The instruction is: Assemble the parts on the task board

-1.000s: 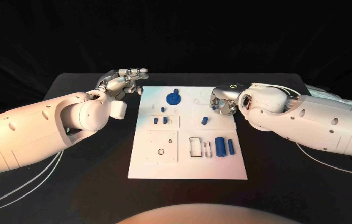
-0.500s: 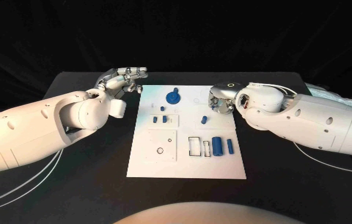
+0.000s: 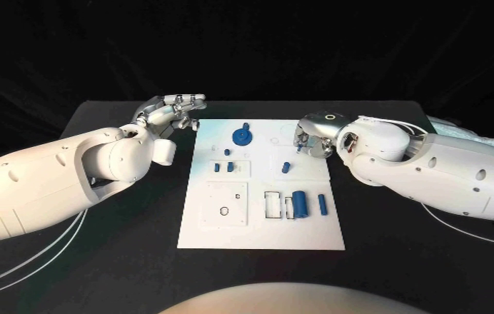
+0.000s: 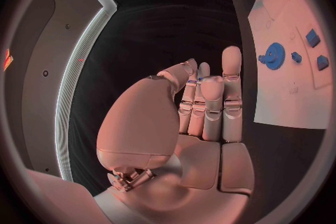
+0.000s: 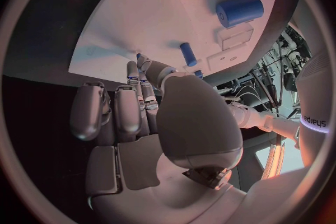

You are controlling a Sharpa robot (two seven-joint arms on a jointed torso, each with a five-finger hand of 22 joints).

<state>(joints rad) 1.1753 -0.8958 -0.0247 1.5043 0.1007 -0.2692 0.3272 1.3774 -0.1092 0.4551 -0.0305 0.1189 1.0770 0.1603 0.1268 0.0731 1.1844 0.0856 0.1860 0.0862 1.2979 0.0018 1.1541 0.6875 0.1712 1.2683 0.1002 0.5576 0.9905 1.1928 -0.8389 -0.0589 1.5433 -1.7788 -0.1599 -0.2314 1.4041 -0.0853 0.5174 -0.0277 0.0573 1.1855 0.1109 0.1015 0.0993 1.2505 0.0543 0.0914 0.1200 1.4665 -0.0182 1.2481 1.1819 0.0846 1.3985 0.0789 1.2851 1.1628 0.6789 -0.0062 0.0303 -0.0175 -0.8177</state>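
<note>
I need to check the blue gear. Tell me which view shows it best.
The left wrist view: the blue gear shows large, teeth visible, lying on the task board. The head view shows it small, near the board's far edge. The right wrist view offers nothing certain of it.

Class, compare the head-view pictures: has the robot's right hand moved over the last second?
Barely. The right hand stays over the right edge of the task board, just right of the small blue part, with only a slight shift.

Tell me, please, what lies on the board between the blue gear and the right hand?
In the head view, only bare white task board with faint outlines lies between the blue gear and the right hand; no part sits there.
</note>
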